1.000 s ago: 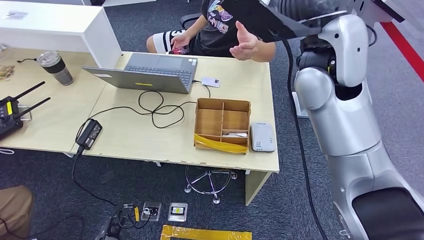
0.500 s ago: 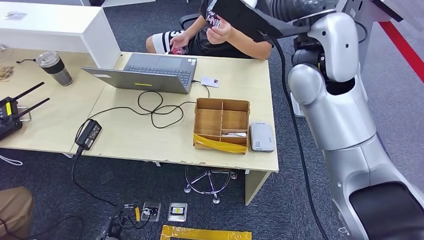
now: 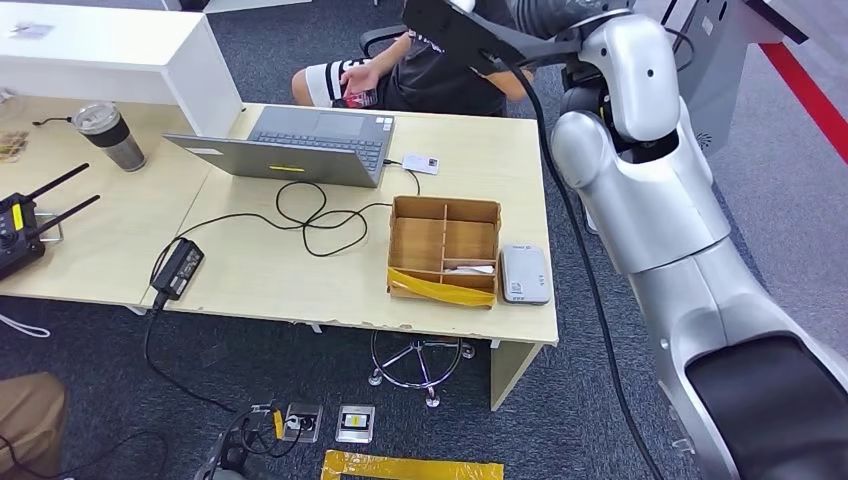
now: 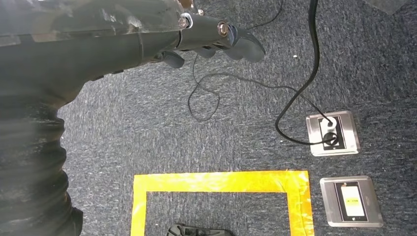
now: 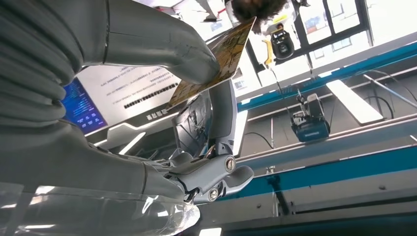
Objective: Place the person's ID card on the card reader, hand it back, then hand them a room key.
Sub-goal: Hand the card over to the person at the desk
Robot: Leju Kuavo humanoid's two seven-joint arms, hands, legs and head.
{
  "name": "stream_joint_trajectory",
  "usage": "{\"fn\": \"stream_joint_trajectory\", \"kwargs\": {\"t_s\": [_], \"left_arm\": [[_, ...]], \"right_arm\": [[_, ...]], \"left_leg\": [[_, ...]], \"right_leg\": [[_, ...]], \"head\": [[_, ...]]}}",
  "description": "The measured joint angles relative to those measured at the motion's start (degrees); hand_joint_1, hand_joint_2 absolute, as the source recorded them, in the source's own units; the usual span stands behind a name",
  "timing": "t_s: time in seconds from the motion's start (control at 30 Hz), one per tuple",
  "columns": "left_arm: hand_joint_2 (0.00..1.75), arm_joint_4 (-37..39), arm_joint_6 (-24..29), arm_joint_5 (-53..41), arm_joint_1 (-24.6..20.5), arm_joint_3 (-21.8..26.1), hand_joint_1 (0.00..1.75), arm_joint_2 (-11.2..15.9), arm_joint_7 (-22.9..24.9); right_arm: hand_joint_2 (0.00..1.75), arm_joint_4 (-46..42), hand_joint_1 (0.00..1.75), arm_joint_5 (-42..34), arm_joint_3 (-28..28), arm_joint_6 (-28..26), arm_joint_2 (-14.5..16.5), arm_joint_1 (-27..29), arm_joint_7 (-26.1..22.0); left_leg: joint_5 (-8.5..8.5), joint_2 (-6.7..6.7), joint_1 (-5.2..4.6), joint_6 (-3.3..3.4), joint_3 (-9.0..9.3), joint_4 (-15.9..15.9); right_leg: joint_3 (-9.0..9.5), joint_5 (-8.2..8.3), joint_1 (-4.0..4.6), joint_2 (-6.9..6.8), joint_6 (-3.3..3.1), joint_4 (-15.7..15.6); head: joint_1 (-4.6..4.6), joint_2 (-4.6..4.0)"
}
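My right hand (image 5: 142, 44) pinches a yellowish patterned card (image 5: 216, 61) between its thumb and fingers, seen in the right wrist view against windows and a ceiling. In the head view my right arm (image 3: 620, 120) reaches up and across toward a seated person (image 3: 440, 75) behind the desk. The white card reader (image 3: 524, 273) lies at the desk's near right corner, beside a cardboard divider box (image 3: 445, 250). A small white card (image 3: 421, 163) lies by the laptop. My left hand (image 4: 206, 39) hangs over the carpet, fingers loosely apart, holding nothing.
A grey laptop (image 3: 300, 145) with looping black cables and a power brick (image 3: 178, 268) occupies the desk's middle. A tumbler (image 3: 110, 135) and a black radio (image 3: 20, 225) sit at the left. Yellow floor tape (image 4: 221, 182) and floor sockets (image 4: 332, 132) lie below.
My right arm has swung left and further toward the person. The person's raised hand has drawn back and is now hidden behind my forearm.
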Motion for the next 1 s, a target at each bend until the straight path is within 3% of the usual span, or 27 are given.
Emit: {"fn": "stream_joint_trajectory", "kwargs": {"t_s": [0.33,0.6,1.0], "left_arm": [[1.75,0.0,-0.1,0.0,0.0,0.0,0.0,-0.1,0.0],[1.75,-0.1,-1.0,-1.1,-0.9,0.0,0.0,-0.8,-0.1],[1.75,-0.1,-1.2,-1.4,-1.3,0.0,0.0,-1.3,-0.1]], "right_arm": [[1.75,2.7,1.75,0.9,1.1,-0.1,0.3,-0.8,0.1],[1.75,12.4,1.75,7.7,4.0,1.8,2.5,-3.5,1.7],[1.75,18.4,1.75,8.4,7.0,2.4,3.1,-3.2,2.0]], "left_leg": [[0.0,0.01,0.0,0.0,0.0,0.0],[0.01,0.0,0.01,-0.01,-0.03,0.0],[0.02,0.02,0.0,-0.03,-0.15,0.0]], "right_leg": [[-0.01,0.0,0.0,0.01,0.0,0.0],[-0.03,0.0,0.01,-0.01,0.0,0.0],[-0.19,0.02,0.0,0.04,-0.01,0.0]], "head": [[0.01,0.0],[0.01,0.0],[0.0,0.0]]}}
